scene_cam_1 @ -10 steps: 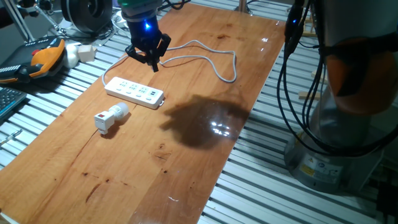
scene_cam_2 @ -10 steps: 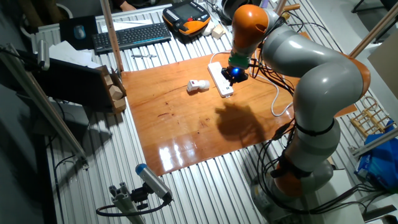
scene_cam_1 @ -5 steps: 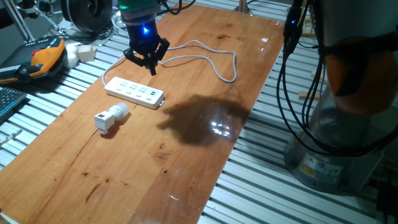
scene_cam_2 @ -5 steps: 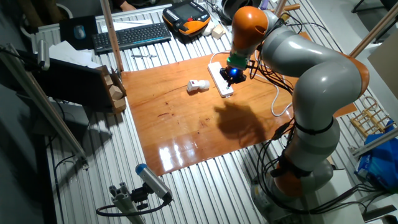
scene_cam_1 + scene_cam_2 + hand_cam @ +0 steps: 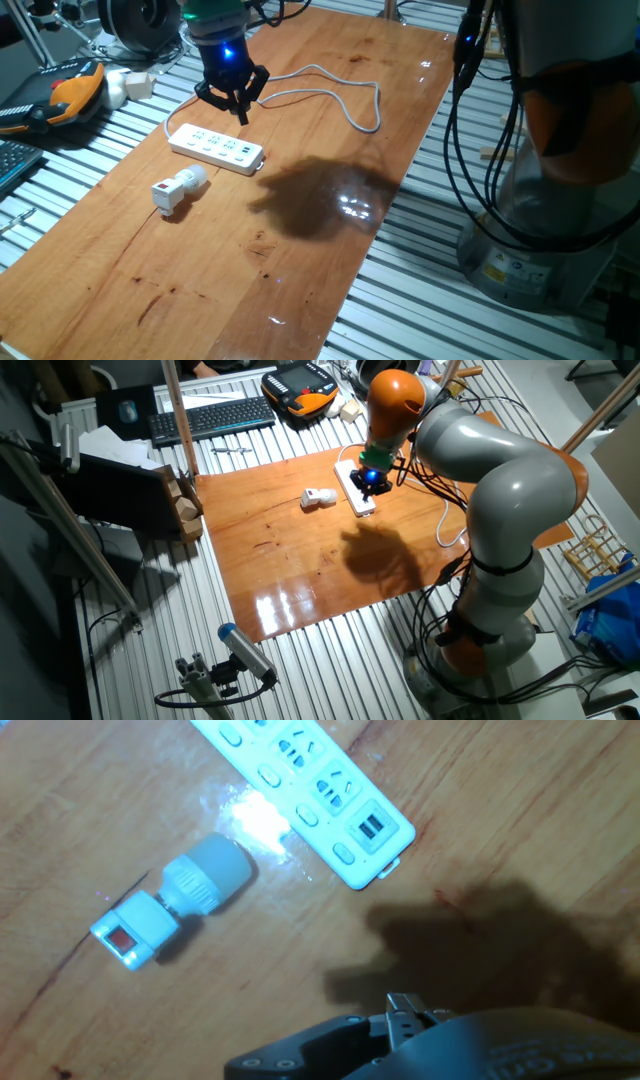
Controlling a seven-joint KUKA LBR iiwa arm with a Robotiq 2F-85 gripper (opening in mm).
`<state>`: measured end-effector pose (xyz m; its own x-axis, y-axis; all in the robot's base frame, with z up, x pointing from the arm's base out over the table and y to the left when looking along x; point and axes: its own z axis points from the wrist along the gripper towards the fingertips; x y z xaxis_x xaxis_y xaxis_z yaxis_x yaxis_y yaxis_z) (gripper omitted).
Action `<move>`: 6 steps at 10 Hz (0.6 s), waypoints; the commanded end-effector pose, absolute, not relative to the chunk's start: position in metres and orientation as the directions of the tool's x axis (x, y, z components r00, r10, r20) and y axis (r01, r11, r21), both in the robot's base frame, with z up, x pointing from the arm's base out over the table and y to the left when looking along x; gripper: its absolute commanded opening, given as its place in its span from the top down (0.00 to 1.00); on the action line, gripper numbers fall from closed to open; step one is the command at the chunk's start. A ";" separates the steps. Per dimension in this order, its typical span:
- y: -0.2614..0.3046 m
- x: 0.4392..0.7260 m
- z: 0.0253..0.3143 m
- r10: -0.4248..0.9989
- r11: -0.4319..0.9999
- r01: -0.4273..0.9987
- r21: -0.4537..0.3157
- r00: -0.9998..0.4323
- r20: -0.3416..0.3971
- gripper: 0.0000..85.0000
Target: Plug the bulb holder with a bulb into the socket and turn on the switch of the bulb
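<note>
The bulb holder point(image 5: 177, 188), a small white box with a bulb on one end, lies on its side on the wooden table, in front of the socket. The socket point(image 5: 215, 148) is a long white power strip whose cable point(image 5: 340, 95) loops to the back. My gripper point(image 5: 234, 100) hovers just behind and above the strip, shut and empty, with a blue light on the hand. The other fixed view shows the gripper point(image 5: 372, 480) over the strip point(image 5: 356, 495), with the bulb holder point(image 5: 320, 497) to its left. In the hand view the bulb holder point(image 5: 170, 898) shows its red switch point(image 5: 120, 939) below the strip point(image 5: 310, 780).
Off the table's left edge lie an orange-and-black pendant point(image 5: 70, 95), a keyboard point(image 5: 210, 418) and small white items point(image 5: 125, 85). The arm's shadow point(image 5: 320, 195) falls mid-table. Black cables point(image 5: 465, 120) hang at the right by the robot base.
My gripper has moved a little to the left above the far side of the power strip. The bulb holder and the strip have not moved.
</note>
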<state>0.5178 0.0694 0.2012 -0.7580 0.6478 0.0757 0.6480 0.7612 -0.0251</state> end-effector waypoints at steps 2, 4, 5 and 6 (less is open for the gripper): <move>0.074 0.518 0.194 0.652 0.758 0.651 -0.036 -0.756 0.060 1.00; 0.077 0.519 0.192 0.662 0.749 0.661 -0.038 -0.747 0.062 1.00; 0.078 0.519 0.190 0.669 0.743 0.669 -0.029 -0.741 0.058 1.00; 0.080 0.520 0.188 0.678 0.735 0.678 -0.013 -0.733 0.050 1.00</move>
<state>0.5201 0.0809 0.1875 -0.7328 0.6786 0.0499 0.6791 0.7340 -0.0088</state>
